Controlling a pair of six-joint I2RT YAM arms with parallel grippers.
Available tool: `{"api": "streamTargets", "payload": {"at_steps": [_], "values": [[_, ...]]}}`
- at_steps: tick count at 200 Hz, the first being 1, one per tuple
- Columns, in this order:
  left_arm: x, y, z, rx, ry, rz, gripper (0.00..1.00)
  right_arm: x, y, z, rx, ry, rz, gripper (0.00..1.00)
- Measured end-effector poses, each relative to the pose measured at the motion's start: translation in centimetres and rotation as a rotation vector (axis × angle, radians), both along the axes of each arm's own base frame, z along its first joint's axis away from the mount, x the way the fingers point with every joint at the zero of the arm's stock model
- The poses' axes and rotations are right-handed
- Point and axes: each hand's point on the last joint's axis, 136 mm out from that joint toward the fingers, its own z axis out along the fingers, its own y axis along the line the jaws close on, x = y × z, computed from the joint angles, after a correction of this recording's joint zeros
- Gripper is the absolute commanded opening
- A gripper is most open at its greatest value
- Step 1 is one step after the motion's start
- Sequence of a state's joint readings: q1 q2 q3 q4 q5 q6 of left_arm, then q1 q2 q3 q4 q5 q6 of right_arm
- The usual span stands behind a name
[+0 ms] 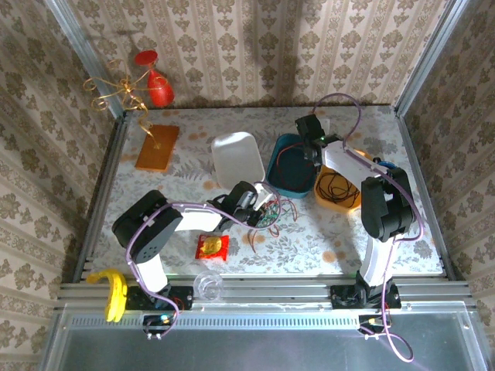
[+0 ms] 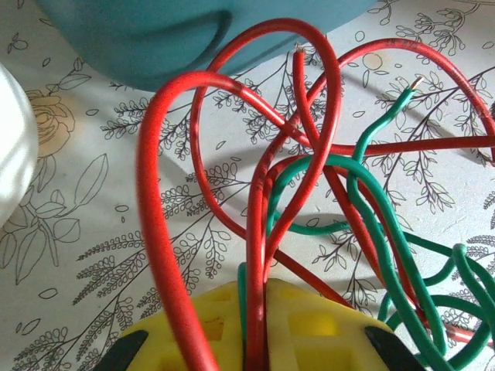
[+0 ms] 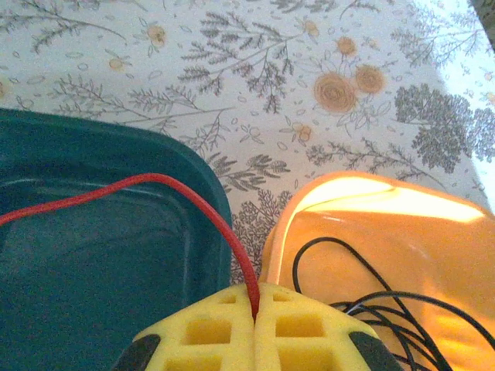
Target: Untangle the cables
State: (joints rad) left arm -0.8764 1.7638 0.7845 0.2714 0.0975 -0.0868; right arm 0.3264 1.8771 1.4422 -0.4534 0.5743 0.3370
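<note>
Left pincer [image 2: 255,336] pinches the red wire [image 2: 157,193] and green wire [image 2: 362,143] together; right pincer [image 3: 255,328] nips red alone. Probably light and springy; best held near the bare ends ahead.

There are a red cable [image 2: 155,232], green cable [image 2: 384,116], black cable [image 3: 332,241], teal bin [image 3: 93,255], orange bin [image 3: 402,232], grey-floral table [image 3: 255,77].

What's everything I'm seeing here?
red cable: at least one, red, centre and tub
green cable: one, green, tangled with red
black cable: one, black, in bowl
tub: one, teal, back centre
bowl: one, orange, right of tub
tray: one, white, left of tub
board: one, orange, back left
vase: one, red, back wall
packet: one, red-yellow, front
banana: one, yellow, front-left rail
glass: one, clear, front rail
left fingers: two, yellow, shut on red and green cables
right fingers: two, yellow, shut on red cable
</note>
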Motion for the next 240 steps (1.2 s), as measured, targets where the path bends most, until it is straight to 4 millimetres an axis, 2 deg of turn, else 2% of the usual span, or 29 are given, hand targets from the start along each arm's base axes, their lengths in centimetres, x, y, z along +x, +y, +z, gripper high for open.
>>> {"api": "streamTargets", "payload": {"at_steps": [30,71,79,99,122,133,151,184,204,223,240], "values": [[0.0,0.0,0.0,0.002,0.0,-0.001,0.11,0.5,1.0,-0.2,0.004,0.001,0.02,0.0],[0.0,0.0,0.0,0.002,-0.001,-0.001,0.11,0.8,3.2,-4.0,0.049,0.087,0.077,0.0],[0.0,0.0,0.0,0.002,-0.001,-0.001,0.11,0.8,3.6,-4.6,0.066,0.101,0.09,0.05],[0.0,0.0,0.0,0.002,-0.001,-0.001,0.11,0.7,4.4,-5.0,0.107,0.112,0.109,0.28],[0.0,0.0,0.0,0.002,-0.001,-0.001,0.11,0.7,4.7,-4.8,0.124,0.098,0.125,0.42],[0.0,0.0,0.0,0.003,-0.001,-0.001,0.11,0.3,4.6,-4.3,0.132,0.084,0.123,0.48],[0.0,0.0,0.0,0.002,-0.001,-0.001,0.11,-0.2,4.3,-2.6,0.137,0.049,0.129,0.5],[0.0,0.0,0.0,0.004,-0.003,-0.001,0.11,-0.5,4.0,3.5,0.164,-0.094,0.14,0.5],[0.0,-0.1,0.0,0.002,-0.005,-0.001,0.11,-2.1,3.7,6.6,0.192,-0.163,0.157,0.48],[0.0,-0.1,0.0,-0.002,-0.008,-0.001,0.11,-4.9,4.4,7.5,0.261,-0.177,0.22,0.47],[0.0,0.0,0.0,-0.005,-0.01,-0.001,0.11,-8.0,6.7,6.2,0.352,-0.128,0.32,0.46]]}}
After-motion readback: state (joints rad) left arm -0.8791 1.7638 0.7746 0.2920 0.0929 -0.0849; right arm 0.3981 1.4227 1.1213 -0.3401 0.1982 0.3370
